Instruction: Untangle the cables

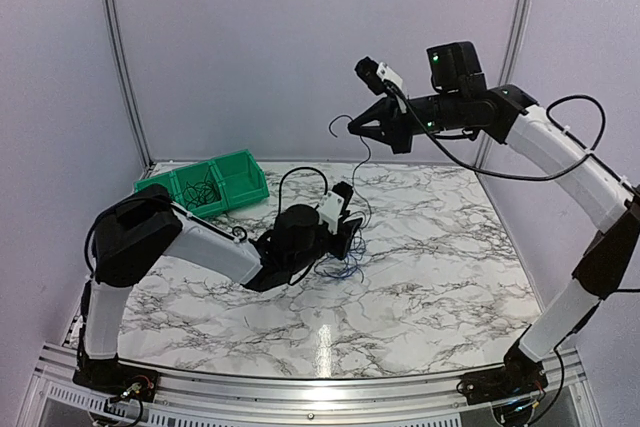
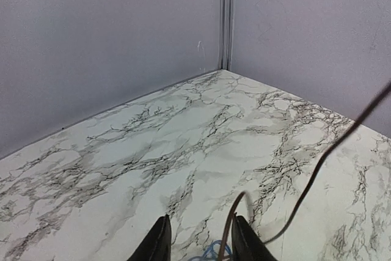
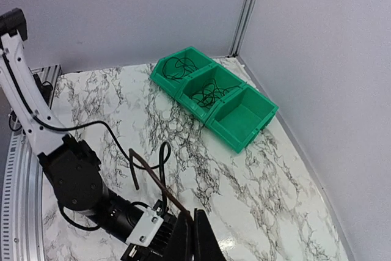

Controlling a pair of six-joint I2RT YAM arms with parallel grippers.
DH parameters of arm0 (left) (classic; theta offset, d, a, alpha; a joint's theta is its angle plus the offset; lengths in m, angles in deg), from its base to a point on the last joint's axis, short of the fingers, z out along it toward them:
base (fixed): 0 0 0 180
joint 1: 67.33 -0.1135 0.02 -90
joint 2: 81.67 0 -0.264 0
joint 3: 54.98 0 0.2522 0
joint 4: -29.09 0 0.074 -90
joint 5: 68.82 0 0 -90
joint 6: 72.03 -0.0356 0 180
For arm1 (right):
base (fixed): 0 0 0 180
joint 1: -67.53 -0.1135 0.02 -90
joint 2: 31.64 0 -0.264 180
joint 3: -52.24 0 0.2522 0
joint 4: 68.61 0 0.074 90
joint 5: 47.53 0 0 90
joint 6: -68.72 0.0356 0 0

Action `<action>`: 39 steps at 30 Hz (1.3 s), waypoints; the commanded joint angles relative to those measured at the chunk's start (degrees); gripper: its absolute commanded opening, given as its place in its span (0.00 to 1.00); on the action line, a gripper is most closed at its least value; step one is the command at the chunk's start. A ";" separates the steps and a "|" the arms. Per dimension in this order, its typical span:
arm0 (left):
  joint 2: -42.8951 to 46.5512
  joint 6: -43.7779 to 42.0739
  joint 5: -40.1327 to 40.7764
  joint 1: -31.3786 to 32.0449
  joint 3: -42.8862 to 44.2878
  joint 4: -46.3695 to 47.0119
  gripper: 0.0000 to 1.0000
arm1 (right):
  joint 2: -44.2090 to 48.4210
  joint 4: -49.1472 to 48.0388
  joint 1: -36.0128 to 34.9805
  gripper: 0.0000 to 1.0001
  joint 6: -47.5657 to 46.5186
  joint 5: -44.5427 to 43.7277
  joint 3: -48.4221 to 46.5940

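A small tangle of thin blue and black cables lies mid-table. My left gripper sits low right over it. In the left wrist view its jaws stand apart; one dark cable rises between them close to the right finger, and a blue wire lies below. My right gripper is raised high above the middle of the table, shut on one dark cable that hangs down toward the tangle. In the right wrist view the held cable sticks out up-left from the closed fingers.
A green three-compartment bin stands at the back left by the wall. Two of its compartments hold coiled cables; the end compartment shows only its green floor. The left arm's own thicker black cable loops above its wrist.
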 commanded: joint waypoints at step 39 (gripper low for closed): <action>26.55 8.17 -3.24 1.53 -28.72 13.52 0.56 | 10.88 -10.10 5.57 0.00 0.08 2.80 15.36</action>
